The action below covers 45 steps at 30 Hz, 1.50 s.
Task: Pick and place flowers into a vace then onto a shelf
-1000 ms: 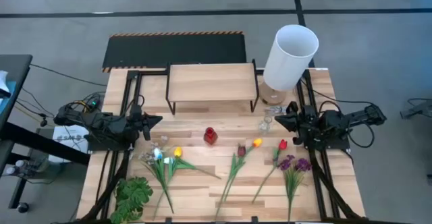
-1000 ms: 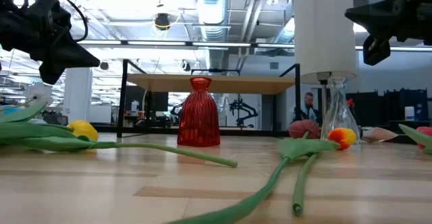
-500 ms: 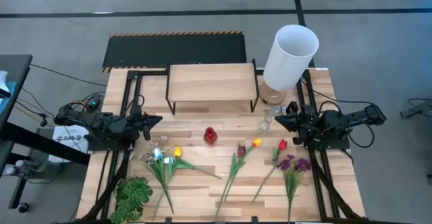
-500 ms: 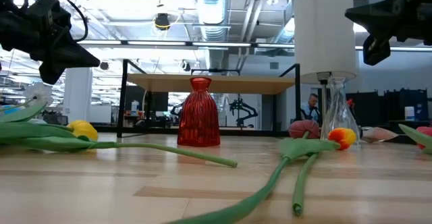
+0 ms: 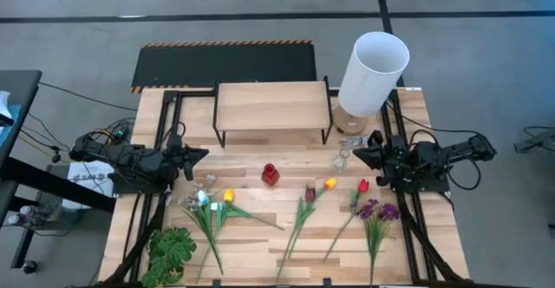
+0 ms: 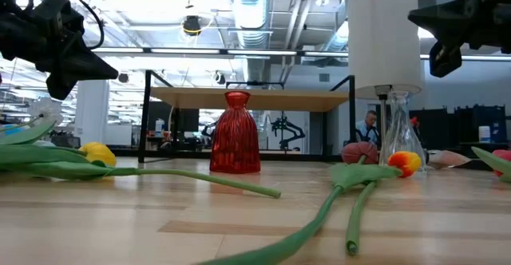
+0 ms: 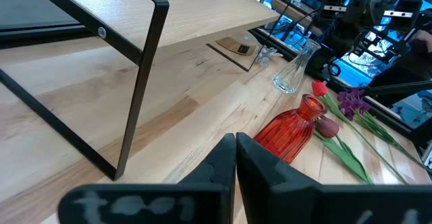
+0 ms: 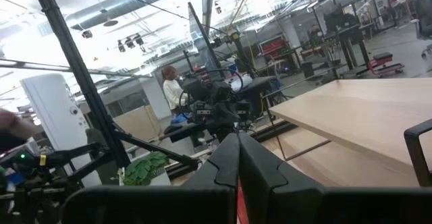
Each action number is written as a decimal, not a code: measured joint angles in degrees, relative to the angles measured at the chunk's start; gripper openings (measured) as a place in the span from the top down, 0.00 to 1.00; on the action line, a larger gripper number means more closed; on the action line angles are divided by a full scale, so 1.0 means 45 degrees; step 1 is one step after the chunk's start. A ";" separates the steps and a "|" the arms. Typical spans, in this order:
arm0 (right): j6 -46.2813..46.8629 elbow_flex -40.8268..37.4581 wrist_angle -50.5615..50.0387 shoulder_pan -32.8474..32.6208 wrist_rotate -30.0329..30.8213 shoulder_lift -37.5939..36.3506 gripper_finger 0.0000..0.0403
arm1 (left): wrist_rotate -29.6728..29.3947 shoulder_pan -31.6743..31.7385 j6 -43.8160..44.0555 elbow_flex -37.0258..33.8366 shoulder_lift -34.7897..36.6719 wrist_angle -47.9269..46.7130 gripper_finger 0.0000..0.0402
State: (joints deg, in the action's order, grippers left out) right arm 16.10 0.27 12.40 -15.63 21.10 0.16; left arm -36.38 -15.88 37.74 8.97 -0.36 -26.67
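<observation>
Both grippers' jaws shut, flowers lying before shelf

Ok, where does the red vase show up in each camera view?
High view: red vase mid-table, in front of the shelf.
Low view: centre, upright, shelf behind.
Left wrist view: right of centre, beside the shelf.
Right wrist view: not identifiable.
Shared landmark: the shelf.

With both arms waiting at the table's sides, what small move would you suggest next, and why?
Probably open the right end effector and lower it toward the red tulip. It is shut and empty, every flower lies loose on the table, and both the small red ribbed vase and the clear glass vase look empty.
</observation>
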 joint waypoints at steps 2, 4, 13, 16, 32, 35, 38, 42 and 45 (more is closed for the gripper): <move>0.0000 -0.0003 0.0000 0.0001 -0.0004 -0.0002 1.00 | 0.0000 0.0000 0.0002 -0.0002 -0.0005 0.0002 1.00; 0.0000 -0.0003 0.0000 0.0001 -0.0004 -0.0001 1.00 | 0.0000 0.0005 0.0005 0.0001 0.0000 -0.0001 1.00; 0.0000 0.0000 0.0000 -0.0002 0.0001 -0.0004 1.00 | 0.0000 0.0000 0.0004 -0.0004 0.0000 -0.0001 1.00; 0.0000 0.0000 0.0000 0.0002 -0.0004 -0.0001 1.00 | 0.0000 0.0003 0.0004 -0.0001 -0.0003 0.0001 1.00; 0.0000 -0.0004 0.0000 -0.0002 -0.0003 -0.0004 1.00 | 0.0000 0.0001 0.0001 -0.0003 -0.0001 -0.0001 1.00; 0.0000 -0.0004 0.0000 -0.0002 -0.0004 0.0000 1.00 | 0.0000 0.0004 0.0005 -0.0001 0.0000 -0.0001 1.00; 0.0000 -0.0001 0.0000 -0.0001 -0.0001 -0.0002 1.00 | 0.0000 0.0003 0.0001 0.0000 -0.0003 0.0003 1.00; 0.0001 0.0000 0.0000 -0.0002 -0.0003 0.0001 1.00 | -0.0026 0.0002 -0.0040 0.0001 0.0000 0.0004 1.00; 0.0000 0.0000 0.0000 0.0002 0.0054 -0.0004 1.00 | -0.0314 0.0001 -0.0386 -0.0004 -0.0005 0.0004 1.00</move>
State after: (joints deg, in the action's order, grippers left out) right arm 16.10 0.27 12.40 -15.62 21.34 0.14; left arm -37.79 -15.87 36.00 8.95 -0.38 -26.65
